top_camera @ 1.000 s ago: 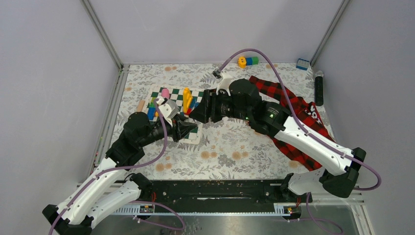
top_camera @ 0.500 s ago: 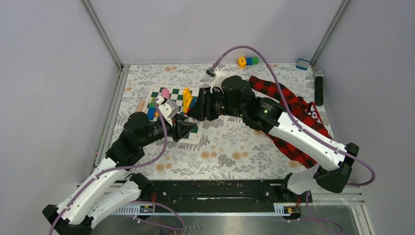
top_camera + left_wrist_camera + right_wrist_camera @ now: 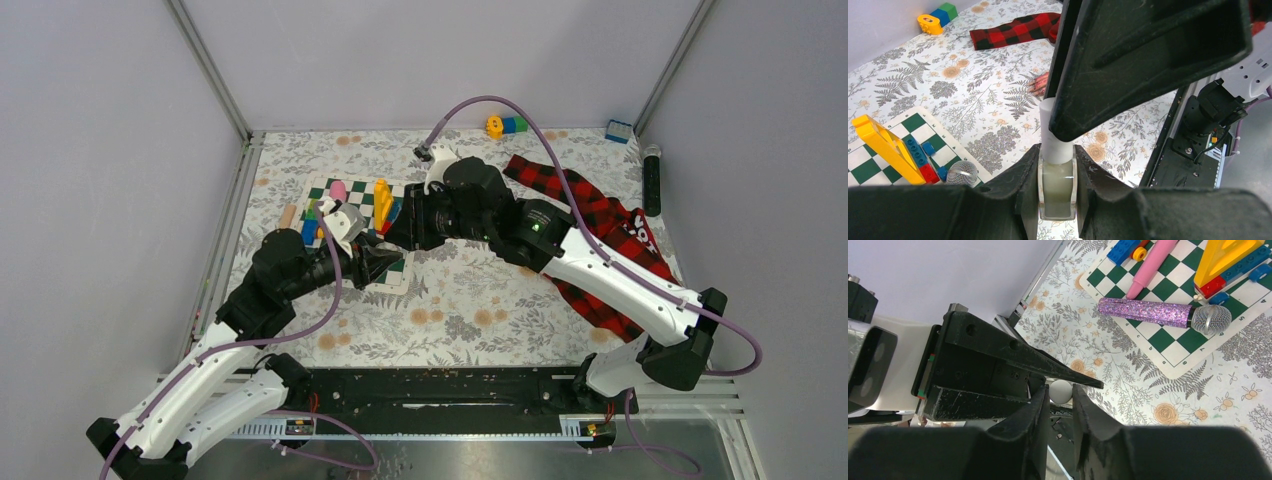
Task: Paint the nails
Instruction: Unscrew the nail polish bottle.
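The dummy hand (image 3: 1042, 80) is mostly hidden: in the top view the right arm is lying across it, and only the plaid sleeve (image 3: 615, 222) is showing on the right side of the floral table (image 3: 470, 300). In the left wrist view a few pale fingertips with reddish nails (image 3: 1036, 88) are peeking out beside the right gripper's finger, resting on the table well behind the bottle; the count of nails cannot be told, and their finish is too small to make out. The left gripper (image 3: 1057, 165) is clamping a small clear bottle (image 3: 1057, 187) of pale liquid upright between its 2 fingers. The bottle's white cap (image 3: 1050, 135) is partly covered by 1 broad black finger of the right gripper (image 3: 1060, 405). In the right wrist view only the cap's round top is showing, sitting in the narrow gap between the 2 right fingers, which are pressing against it on both sides; the bottle itself is hidden there behind the left gripper's body. Both arms are reaching forward and inward, meeting tip to tip at the near right corner of the checkered board (image 3: 395, 272), the left arm angling up from the lower left and the right arm stretching in high from the right. A glittery microphone (image 3: 1148, 312) is lying on the board.
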Controlling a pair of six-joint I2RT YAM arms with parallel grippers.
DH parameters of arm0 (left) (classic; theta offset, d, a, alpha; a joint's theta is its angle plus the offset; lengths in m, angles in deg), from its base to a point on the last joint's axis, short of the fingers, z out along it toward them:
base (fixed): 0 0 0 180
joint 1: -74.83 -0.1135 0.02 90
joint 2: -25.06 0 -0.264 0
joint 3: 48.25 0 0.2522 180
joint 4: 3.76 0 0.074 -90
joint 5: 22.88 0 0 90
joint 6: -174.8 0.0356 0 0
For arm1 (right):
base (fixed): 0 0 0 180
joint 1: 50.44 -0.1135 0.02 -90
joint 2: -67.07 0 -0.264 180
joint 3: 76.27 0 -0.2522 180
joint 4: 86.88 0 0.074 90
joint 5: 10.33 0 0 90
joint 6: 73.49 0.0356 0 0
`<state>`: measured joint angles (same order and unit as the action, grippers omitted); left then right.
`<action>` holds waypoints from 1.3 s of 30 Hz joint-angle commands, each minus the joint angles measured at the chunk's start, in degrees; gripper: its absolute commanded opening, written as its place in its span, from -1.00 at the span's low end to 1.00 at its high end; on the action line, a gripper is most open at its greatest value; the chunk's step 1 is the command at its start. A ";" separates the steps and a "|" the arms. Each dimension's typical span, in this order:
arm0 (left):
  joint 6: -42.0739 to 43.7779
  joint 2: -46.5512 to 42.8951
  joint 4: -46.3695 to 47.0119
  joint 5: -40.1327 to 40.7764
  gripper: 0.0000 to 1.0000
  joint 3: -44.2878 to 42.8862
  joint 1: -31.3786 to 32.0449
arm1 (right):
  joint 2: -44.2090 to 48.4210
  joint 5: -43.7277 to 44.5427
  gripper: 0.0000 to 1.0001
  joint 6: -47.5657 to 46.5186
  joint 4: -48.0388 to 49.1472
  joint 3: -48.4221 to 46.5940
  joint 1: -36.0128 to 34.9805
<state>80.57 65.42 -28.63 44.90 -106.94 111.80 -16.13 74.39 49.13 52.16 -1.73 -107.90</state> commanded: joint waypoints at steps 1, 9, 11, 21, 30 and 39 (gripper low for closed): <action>1.33 -0.17 1.80 0.88 -1.00 -2.54 0.11 | -0.24 0.85 -0.63 -1.20 0.30 -2.25 -0.89; 0.40 -0.54 3.39 -4.30 -1.00 -2.32 0.03 | 1.02 -2.01 -1.00 -3.80 2.00 -1.55 -0.91; 0.16 -0.66 4.06 -6.84 -1.00 -2.15 -0.13 | 1.62 -3.13 -1.00 -4.79 2.56 -1.22 -0.91; -6.98 0.12 14.69 -27.27 -1.00 -1.04 -2.05 | 4.08 -16.50 -1.00 -11.79 4.54 -0.32 -0.91; -15.41 1.15 26.13 -39.25 -1.00 0.85 -2.39 | 5.79 -30.90 -1.00 -19.41 2.80 -0.40 -0.91; -17.83 2.87 28.56 -43.63 -1.00 0.59 -2.34 | 4.15 -35.26 -1.00 -23.51 -3.53 -3.51 -0.99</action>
<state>63.13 67.10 -8.90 5.58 -105.45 108.88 -9.52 45.67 26.97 49.42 -2.62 -107.81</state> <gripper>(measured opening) 0.261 0.234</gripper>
